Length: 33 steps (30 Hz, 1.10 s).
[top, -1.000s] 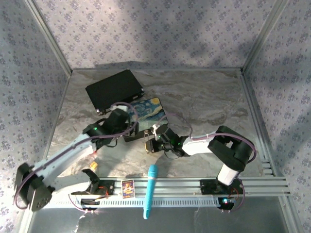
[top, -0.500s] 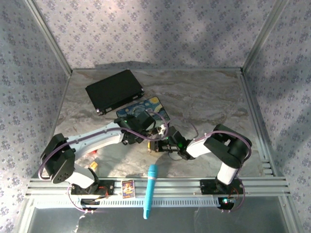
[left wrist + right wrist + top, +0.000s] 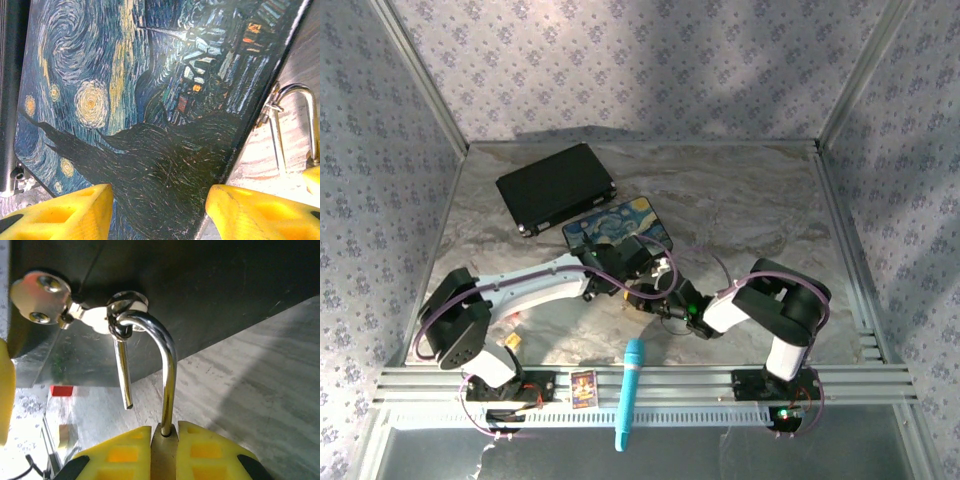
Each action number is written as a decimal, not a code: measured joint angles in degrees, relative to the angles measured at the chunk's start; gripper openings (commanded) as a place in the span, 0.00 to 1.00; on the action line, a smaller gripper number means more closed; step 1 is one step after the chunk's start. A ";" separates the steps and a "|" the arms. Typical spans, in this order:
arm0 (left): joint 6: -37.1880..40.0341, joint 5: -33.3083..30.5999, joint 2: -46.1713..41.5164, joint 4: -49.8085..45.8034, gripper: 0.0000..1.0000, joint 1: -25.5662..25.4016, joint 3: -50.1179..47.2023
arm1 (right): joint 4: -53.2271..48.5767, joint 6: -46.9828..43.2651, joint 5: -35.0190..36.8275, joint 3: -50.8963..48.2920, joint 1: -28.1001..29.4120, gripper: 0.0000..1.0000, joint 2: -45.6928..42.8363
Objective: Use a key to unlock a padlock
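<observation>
Right tool [image 3: 164,437] clenched on padlock [image 3: 163,454]; shackle [image 3: 170,367] open, hooked through the box's latch. Left tool [image 3: 160,212] part shut over painted box [image 3: 125,100], beside shackle.

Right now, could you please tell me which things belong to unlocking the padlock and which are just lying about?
For the job: padlock, held by the right gripper; painted box, its latch on the shackle; left gripper, partly open.
Lying about: black case; light-blue stick; small card; red piece.
</observation>
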 measured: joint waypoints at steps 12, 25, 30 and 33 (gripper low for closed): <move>1.81 0.48 2.21 2.47 0.58 -2.23 -1.70 | 3.85 6.32 7.30 2.10 -0.37 0.00 3.19; 2.14 0.63 2.10 6.16 0.58 -2.16 -2.62 | 3.50 6.16 5.49 1.22 -3.74 0.00 1.05; 2.16 1.14 2.03 7.50 0.58 -2.08 -2.84 | 2.21 5.60 3.96 0.79 -5.33 0.00 -0.22; 2.10 1.95 1.77 8.02 0.58 -1.77 -2.89 | 2.23 5.60 2.84 0.79 -6.25 0.00 -0.22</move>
